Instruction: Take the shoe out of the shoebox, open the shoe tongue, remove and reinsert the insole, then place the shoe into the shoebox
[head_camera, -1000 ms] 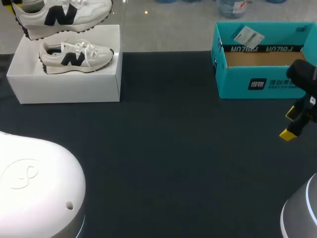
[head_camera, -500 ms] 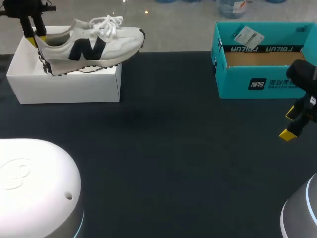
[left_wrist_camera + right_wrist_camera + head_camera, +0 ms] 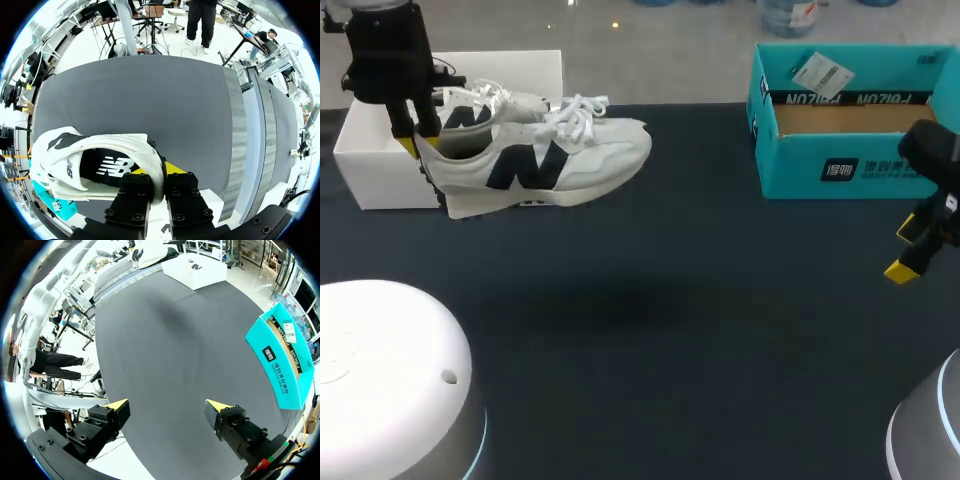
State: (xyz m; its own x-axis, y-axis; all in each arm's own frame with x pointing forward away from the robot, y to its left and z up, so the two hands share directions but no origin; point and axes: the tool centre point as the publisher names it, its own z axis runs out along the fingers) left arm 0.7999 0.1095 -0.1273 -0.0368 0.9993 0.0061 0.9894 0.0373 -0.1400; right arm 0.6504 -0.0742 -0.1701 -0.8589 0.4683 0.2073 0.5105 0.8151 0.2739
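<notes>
Dark table [image 3: 700,330], white shoebox [image 3: 380,185] at its far left corner; the left gripper [image 3: 159,172] clamps the shoe [image 3: 550,165] by its heel (aloft); the right gripper [image 3: 167,405] gapes wide, empty

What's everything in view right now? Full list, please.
shoe: 1, white with a dark N, in the air in front of the white box, heel in the left gripper
second shoe: 1, white, in the white box, mostly hidden behind the held shoe
white box: 1, white, table's far left
teal box: 1, teal, open, table's far right
tag: 1, white, at the teal box's far wall
table: 1, dark
left gripper: 1, black with yellow tips, shut on the shoe's heel
right gripper: 1, black with yellow tips, open, holding nothing, near side of the teal box
</notes>
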